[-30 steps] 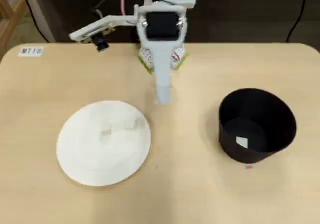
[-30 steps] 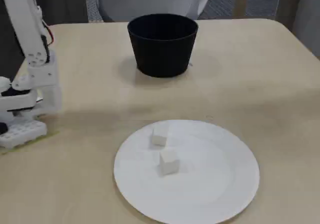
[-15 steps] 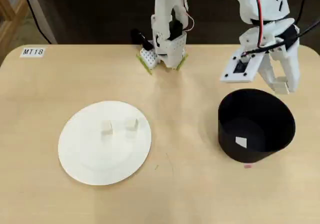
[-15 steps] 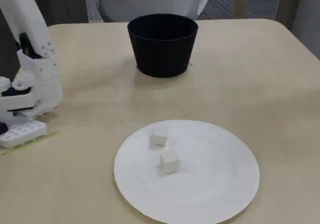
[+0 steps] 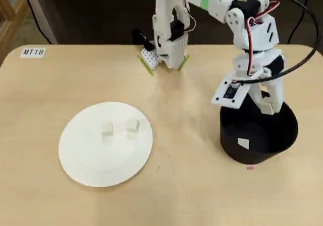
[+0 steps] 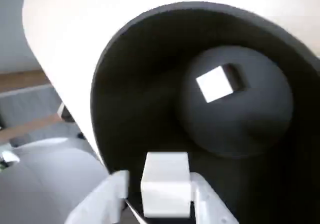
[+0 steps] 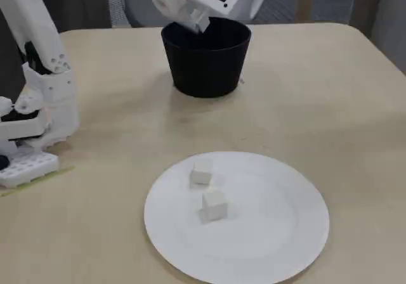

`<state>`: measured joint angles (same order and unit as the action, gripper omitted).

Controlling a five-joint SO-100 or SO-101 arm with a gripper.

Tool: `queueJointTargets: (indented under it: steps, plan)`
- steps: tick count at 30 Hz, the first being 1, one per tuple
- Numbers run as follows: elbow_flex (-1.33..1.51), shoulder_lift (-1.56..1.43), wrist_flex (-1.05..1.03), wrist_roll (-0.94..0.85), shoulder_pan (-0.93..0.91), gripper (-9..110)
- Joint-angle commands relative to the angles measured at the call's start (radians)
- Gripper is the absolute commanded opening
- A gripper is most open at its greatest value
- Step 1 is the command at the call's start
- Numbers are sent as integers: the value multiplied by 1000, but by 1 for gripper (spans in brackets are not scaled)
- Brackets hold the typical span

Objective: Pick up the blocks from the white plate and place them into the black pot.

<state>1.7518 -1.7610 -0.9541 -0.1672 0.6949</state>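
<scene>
Pale tabletop [image 5: 192,185] all round; the gripper [image 6: 160,199] hangs over the black pot [image 5: 258,135], clamped on a white block [image 6: 166,185]; one block [image 6: 215,83] already lies on the pot floor; two blocks [image 7: 202,172] [image 7: 214,205] wait on the white plate [image 7: 279,246], well apart from the pot, with bare table between.

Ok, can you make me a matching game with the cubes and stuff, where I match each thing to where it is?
Things:
1. block in the gripper
2. block on the pot floor
3. two blocks
4. MT18 label

Places:
A. on the white plate
B. at a table corner
C. held over the black pot mouth
D. lying at the pot's bottom

Pairs: 1-C, 2-D, 3-A, 4-B
</scene>
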Motion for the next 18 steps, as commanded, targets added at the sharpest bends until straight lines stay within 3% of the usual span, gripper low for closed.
queueJointTargets:
  steps: [1, 5, 10, 13, 18]
  plan:
    - [49, -81, 38, 15, -9, 34]
    - [72, -101, 49, 40, -29, 36]
    - [66, -124, 55, 60, -84, 8]
    - [74, -175, 83, 69, -153, -2]
    - [74, -262, 110, 89, -298, -2]
